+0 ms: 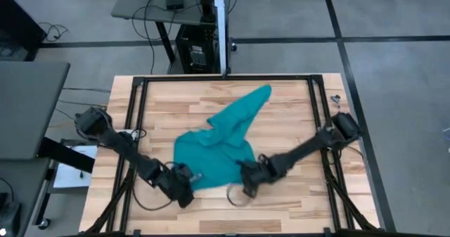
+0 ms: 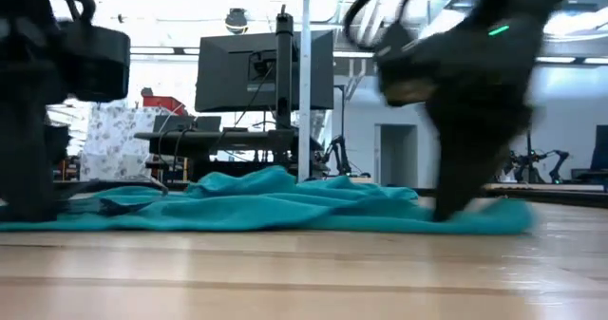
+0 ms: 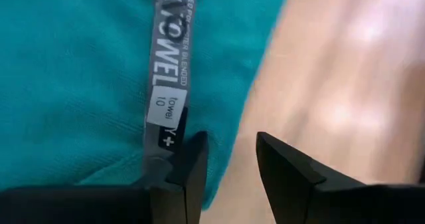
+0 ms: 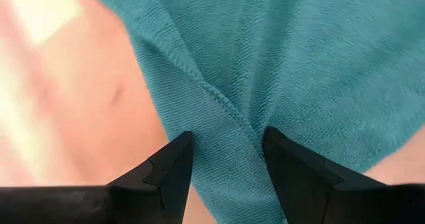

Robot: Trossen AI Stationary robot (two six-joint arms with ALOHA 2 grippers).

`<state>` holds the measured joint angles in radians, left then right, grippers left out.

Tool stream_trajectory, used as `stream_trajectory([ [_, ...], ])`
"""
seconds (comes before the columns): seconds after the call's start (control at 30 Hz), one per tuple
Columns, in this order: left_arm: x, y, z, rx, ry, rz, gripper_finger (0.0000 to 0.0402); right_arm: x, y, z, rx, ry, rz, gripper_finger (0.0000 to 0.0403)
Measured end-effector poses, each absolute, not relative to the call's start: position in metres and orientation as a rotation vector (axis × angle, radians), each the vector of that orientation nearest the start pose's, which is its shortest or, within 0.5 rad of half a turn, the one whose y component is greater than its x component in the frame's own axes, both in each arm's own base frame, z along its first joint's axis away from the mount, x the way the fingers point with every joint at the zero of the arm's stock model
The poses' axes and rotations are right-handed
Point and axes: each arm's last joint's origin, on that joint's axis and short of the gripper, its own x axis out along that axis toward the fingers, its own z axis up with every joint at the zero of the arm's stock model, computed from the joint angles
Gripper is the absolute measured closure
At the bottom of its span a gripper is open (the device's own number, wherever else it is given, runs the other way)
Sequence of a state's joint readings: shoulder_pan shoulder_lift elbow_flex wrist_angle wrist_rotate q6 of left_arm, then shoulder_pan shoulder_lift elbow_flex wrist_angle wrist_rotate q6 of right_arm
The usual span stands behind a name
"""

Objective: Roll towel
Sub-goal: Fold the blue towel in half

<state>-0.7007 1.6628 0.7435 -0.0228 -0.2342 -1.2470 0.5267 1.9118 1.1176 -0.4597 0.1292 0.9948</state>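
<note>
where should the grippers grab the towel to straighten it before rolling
Probably by the two near corners, from above. The towel lies crumpled, one end trailing away across the table. The left gripper is open at the hem beside the label; the right gripper straddles a hemmed fold.

Both arms low, reaching inward

Left gripper [image 3: 229, 174] and right gripper [image 4: 226, 167] each show parted fingers near the table's front.

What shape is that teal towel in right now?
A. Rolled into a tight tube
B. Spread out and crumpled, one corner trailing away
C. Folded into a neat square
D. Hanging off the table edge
B: the towel lies loose and rumpled on the table, one corner stretching toward the far side.
</note>
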Motion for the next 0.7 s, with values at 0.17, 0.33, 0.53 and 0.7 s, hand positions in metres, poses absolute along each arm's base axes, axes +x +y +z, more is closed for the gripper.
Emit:
stream_trajectory([
  [0.17,0.259,-0.218,0.152,-0.701,0.918,0.055,0.0288,0.281,0.224,0.13,0.537,1.198,-0.182,0.0225],
  [0.33,0.282,-0.235,0.189,-0.615,0.889,0.004,0.0288,0.258,0.257,0.131,0.54,1.194,-0.071,0.0225],
  [0.53,0.296,-0.227,0.214,-0.505,0.822,0.112,0.0288,0.25,0.259,0.154,0.545,1.148,-0.032,0.0225],
  [0.7,0.305,-0.208,0.202,-0.546,0.744,0.222,0.0288,0.267,0.245,0.163,0.705,1.033,-0.153,0.0225],
])
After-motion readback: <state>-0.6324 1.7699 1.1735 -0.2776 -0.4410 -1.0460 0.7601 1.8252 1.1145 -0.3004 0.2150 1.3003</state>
